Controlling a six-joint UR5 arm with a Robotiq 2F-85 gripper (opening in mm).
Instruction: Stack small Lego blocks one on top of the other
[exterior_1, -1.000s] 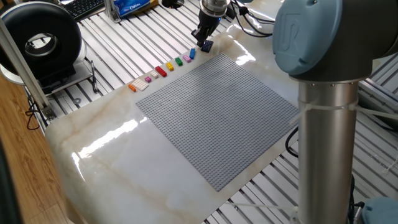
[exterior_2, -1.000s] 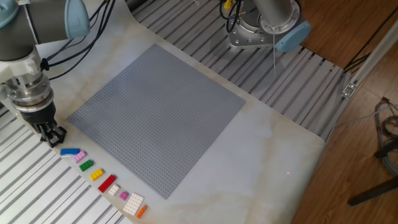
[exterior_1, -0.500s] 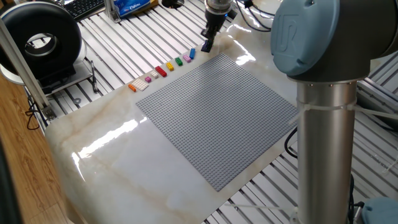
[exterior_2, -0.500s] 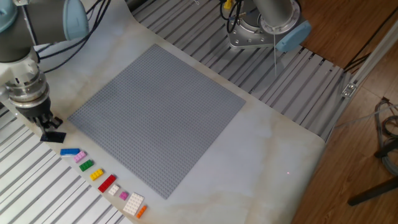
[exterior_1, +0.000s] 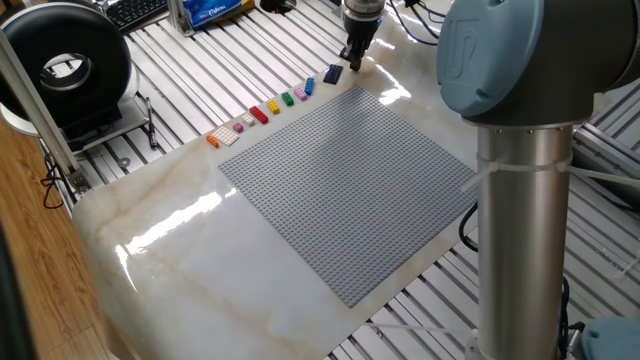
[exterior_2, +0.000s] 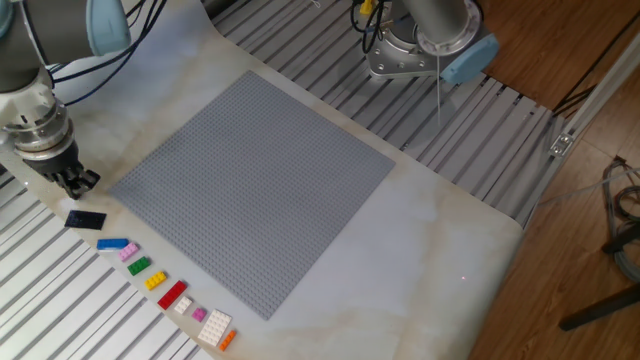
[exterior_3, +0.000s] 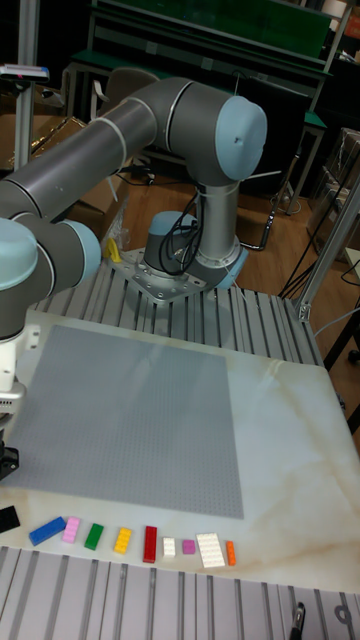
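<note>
The small Lego blocks lie in a row on the marble beside the grey baseplate (exterior_1: 350, 180). The dark navy one (exterior_1: 333, 73) (exterior_2: 85, 219) (exterior_3: 8, 518) is at one end. After it come blue (exterior_2: 112, 243), pink (exterior_2: 128, 254), green (exterior_2: 139, 266), yellow (exterior_2: 155, 281) and red (exterior_2: 172, 294), with orange (exterior_2: 228, 340) at the far end. None of them sits on another. My gripper (exterior_1: 354, 62) (exterior_2: 75, 182) hangs just past the navy block, off the baseplate's corner. It is closed, holds nothing and is clear of the block. The tall fixed view shows only its edge (exterior_3: 5, 460).
Small white and pink pieces (exterior_2: 210, 324) lie between the red and orange blocks. The marble slab (exterior_1: 180, 260) ends close behind the row, with slatted metal table (exterior_2: 60, 300) beyond. A black round device (exterior_1: 65, 70) stands at the left, and the arm's base column (exterior_1: 525, 220) at the right.
The gripper was over the dark navy block, which now lies flat at the end of the row. The gripper then drew away from it along the baseplate's edge.
</note>
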